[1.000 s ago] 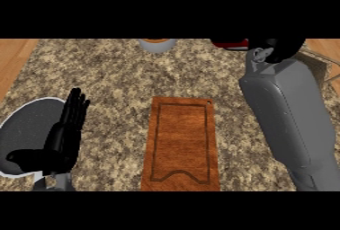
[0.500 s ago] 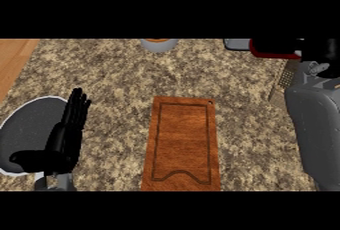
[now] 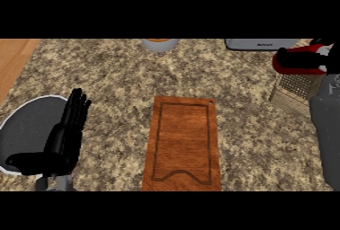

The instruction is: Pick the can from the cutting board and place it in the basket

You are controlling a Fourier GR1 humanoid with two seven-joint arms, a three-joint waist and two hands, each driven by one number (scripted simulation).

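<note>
1. At the far left I see my left hand (image 3: 63,134) resting over a round dark grey plate with a white rim (image 3: 15,134). Its fingers (image 3: 76,105) are straight and point up the view, and they hold nothing. It is well apart from everything the task concerns.

2. In the middle lies the long brown wooden cutting board (image 3: 182,143), its long axis running from near to far on the speckled stone counter (image 3: 119,76). Nothing stands on it now.

3. At the top edge, centre, a pale round vessel with an orange inside (image 3: 159,43) is cut off by the view, and right of it sits a grey flat object (image 3: 256,44) I cannot identify.

4. At the upper right is the red cylindrical can (image 3: 299,62), lying with its long axis across the view, lifted above the counter. My right hand (image 3: 330,60) shows only as dark shapes at the can's right end, and I judge it is closed round the can, though most of it is off the edge.

5. Just below the can is the tan mesh-walled basket (image 3: 295,92), partly hidden by my grey right forearm (image 3: 327,134).

6. The relation that matters, as I judge it: the can sits just on the far side of the basket, so the remaining move is a short carry toward me, then a release.
</note>
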